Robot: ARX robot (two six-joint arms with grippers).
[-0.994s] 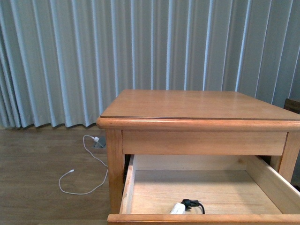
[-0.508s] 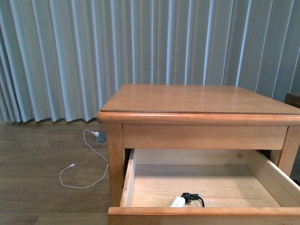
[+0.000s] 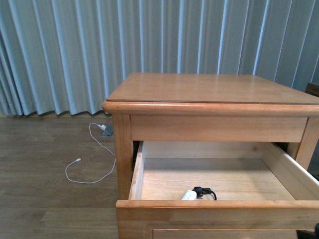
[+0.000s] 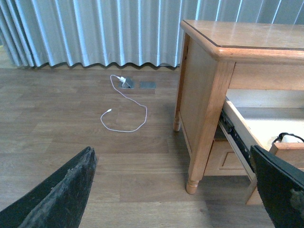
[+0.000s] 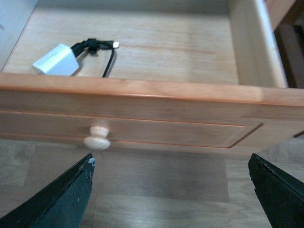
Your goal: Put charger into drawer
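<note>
The charger [image 5: 56,62] lies inside the open drawer [image 3: 149,209], near its front wall and left of middle, black cable [image 5: 102,50] coiled beside it. It looks light, rigid and smooth; the cube's flat sides suit a grasp. Both the left gripper [image 4: 175,190] and the right gripper [image 5: 171,190] have fingers spread wide, empty.

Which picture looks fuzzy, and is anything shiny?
Right wrist view: a bit soft, the knob and charger lack crisp edges. Front view: sharper, with pale glare on the nightstand top. Left wrist view: clear, the fingers are dark blurs at the edge.
</note>
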